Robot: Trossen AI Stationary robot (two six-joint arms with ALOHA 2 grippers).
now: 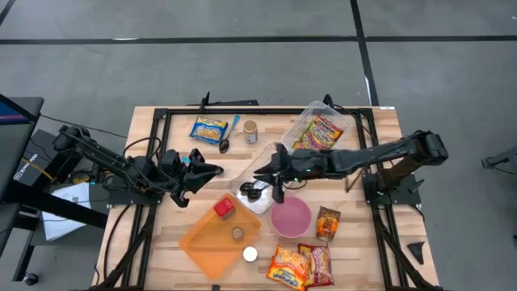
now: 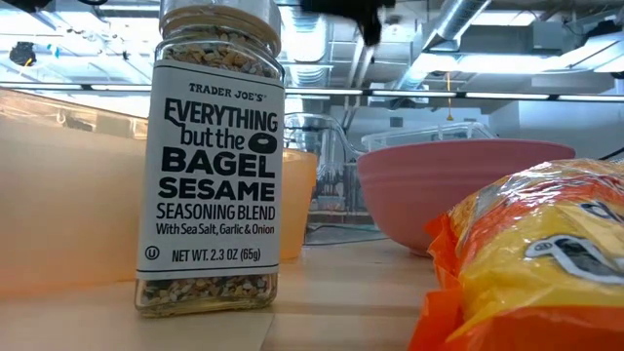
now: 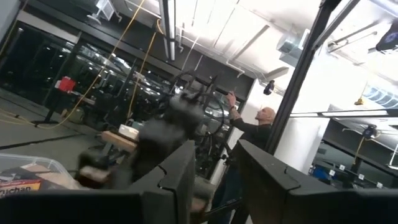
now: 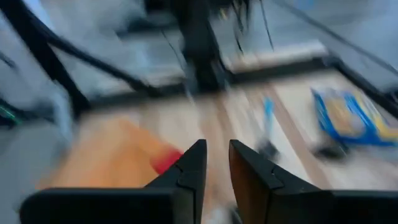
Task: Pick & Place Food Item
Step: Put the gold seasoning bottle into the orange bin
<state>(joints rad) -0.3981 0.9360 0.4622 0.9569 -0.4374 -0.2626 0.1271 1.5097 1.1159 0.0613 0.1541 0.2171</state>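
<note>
1. Right gripper (image 1: 277, 179) hovers over the middle of the table, above the clear lidded container (image 1: 257, 194). In the right wrist view its fingers (image 4: 191, 167) stand a little apart with nothing between them.
2. Which food item the task means I cannot tell; the nearest candidates are the red item (image 1: 224, 208) in the orange tray (image 1: 198, 242) and the snack packet (image 1: 327, 222) beside the pink bowl (image 1: 290, 217).
3. Left gripper (image 1: 208, 171) is raised near the table's left-middle, pointing toward the right arm; its fingers (image 3: 180, 171) are apart and empty.
4. Judged from this, the step is the approach: nothing is grasped yet.
5. Next, the right arm likely needs to settle, pick one item, centre over it and descend without striking the container.
6. Farther out lie a blue-and-yellow packet (image 1: 208, 128) and a spoon (image 1: 225, 144) toward the far edge.
</note>
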